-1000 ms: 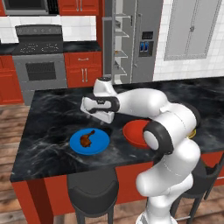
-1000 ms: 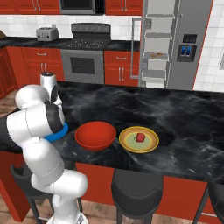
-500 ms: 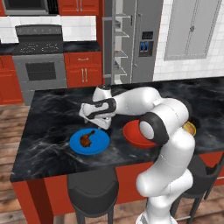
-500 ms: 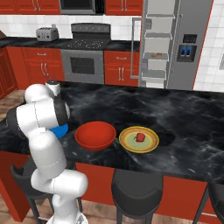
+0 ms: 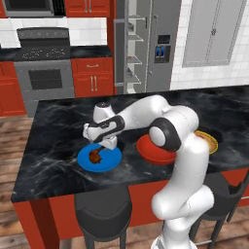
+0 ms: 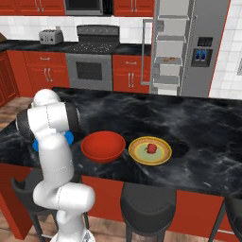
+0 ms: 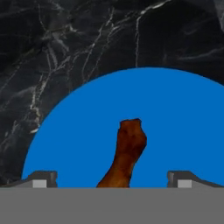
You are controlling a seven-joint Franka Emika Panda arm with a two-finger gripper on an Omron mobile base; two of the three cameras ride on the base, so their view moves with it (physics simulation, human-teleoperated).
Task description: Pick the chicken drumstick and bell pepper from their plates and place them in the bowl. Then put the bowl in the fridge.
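Hovering wide open over the chicken drumstick (image 7: 127, 153) on the blue plate (image 7: 175, 127), the gripper (image 7: 111, 177) should descend straight, straddle the meat's thick end between both fingertips, and close before lifting toward the bowl (image 5: 154, 150).

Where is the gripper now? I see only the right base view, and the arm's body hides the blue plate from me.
Observer: The gripper is low over the blue plate, near the counter's front edge.
Operator: Is the chicken drumstick on that plate?
Observer: Yes, the chicken drumstick lies on the blue, right between the open fingertips in the hand view, not gripped yet.
Operator: Which way does it point?
Observer: In the hand view its thin end points away from the hand and the thick end runs toward the gripper.
Operator: Is the bowl empty?
Observer: From the left base view the arm covers most of the bowl; your view shows it better.
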